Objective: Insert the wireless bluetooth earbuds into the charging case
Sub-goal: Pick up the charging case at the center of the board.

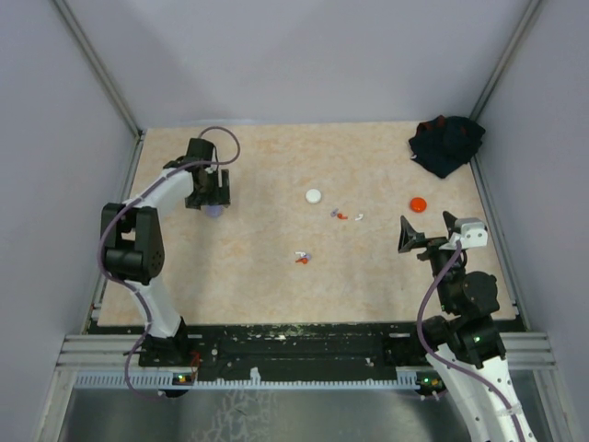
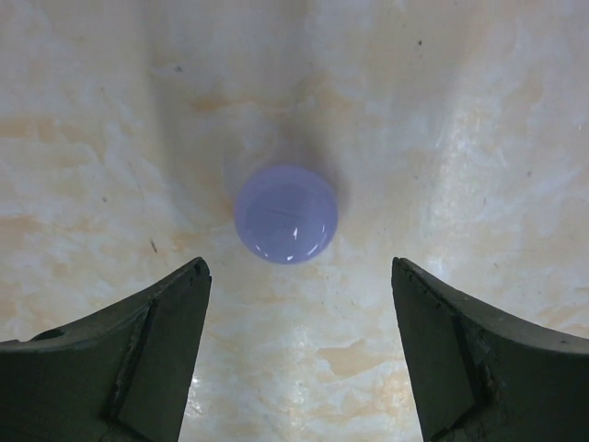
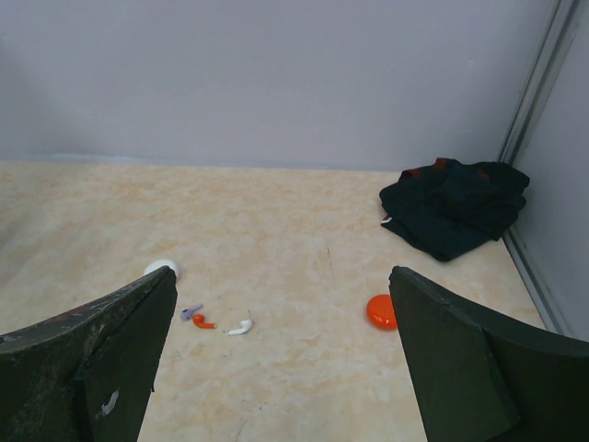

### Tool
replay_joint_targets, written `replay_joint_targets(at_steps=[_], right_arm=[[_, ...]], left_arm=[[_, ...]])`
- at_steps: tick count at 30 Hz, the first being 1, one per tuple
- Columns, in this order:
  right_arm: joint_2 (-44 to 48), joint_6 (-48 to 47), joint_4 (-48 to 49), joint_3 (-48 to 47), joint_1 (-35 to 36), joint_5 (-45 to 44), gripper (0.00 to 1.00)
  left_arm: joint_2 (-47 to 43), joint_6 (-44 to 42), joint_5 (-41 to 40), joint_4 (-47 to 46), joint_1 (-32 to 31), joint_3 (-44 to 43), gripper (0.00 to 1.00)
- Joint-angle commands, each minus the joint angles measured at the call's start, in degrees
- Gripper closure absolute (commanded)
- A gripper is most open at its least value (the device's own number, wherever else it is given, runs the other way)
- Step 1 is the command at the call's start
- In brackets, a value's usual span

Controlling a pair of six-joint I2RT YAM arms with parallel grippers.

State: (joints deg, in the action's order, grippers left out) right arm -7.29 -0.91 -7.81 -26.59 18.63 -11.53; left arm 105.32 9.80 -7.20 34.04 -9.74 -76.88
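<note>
Top external: earbuds (image 1: 342, 215) loose near white case (image 1: 314, 195), none inserted; left gripper (image 1: 213, 206), right gripper (image 1: 427, 229) both apart, empty.

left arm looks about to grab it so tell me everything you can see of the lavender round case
The lavender case is a small round disc, smooth and glossy like plastic, with a glint on its domed top. No seam or opening shows. It lies flat on the beige table, toward its left side. The left end effector hovers open above it, not touching it.
</note>
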Motion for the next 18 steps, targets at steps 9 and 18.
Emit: replay_joint_targets(at_steps=[9, 18], right_arm=[[0.6, -0.1, 2.9, 0.0, 0.7, -0.4, 0.02], [0.3, -0.1, 3.0, 0.0, 0.8, -0.2, 0.02]], left_arm=[[6.0, -4.7, -1.0, -1.0, 1.2, -3.7, 0.24], [9.0, -5.7, 1.1, -0.1, 1.9, -4.7, 0.35]])
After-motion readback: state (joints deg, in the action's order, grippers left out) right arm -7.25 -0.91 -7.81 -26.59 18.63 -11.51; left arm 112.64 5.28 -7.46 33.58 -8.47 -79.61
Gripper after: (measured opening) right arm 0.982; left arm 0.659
